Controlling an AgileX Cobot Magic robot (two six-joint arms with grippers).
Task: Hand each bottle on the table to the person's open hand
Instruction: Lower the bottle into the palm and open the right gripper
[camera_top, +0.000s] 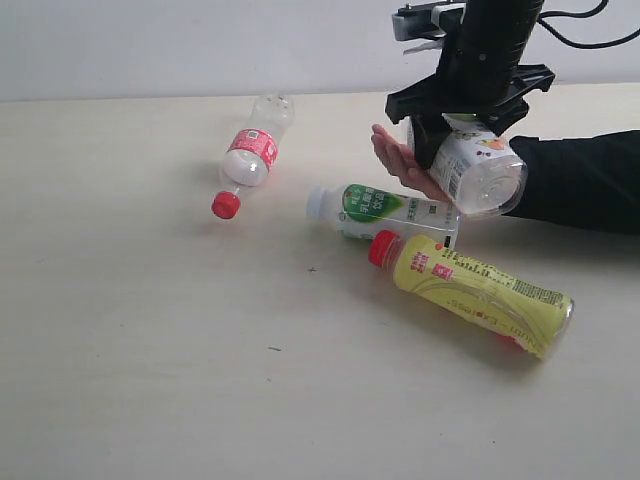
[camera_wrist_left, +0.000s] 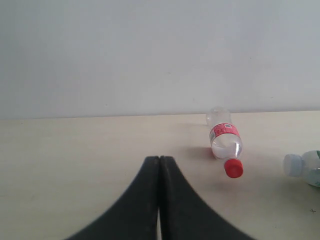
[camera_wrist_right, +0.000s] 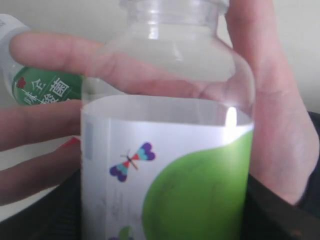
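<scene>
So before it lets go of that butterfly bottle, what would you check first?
1. Right gripper holds the butterfly bottle: ok, shut on it.
2. Person's open hand is at the bottle: ok, the palm is right behind it.
3. Bottle rests on the palm: cannot tell, contact is hidden.
4. Person's fingers curl round it: not ok, they lie spread.
5. Left gripper is out of the way: ok, shut, with no hand in its view.
6. Other bottles clear of the handover: ok, the red-label bottle, white-green bottle and yellow bottle lie on the table.
</scene>
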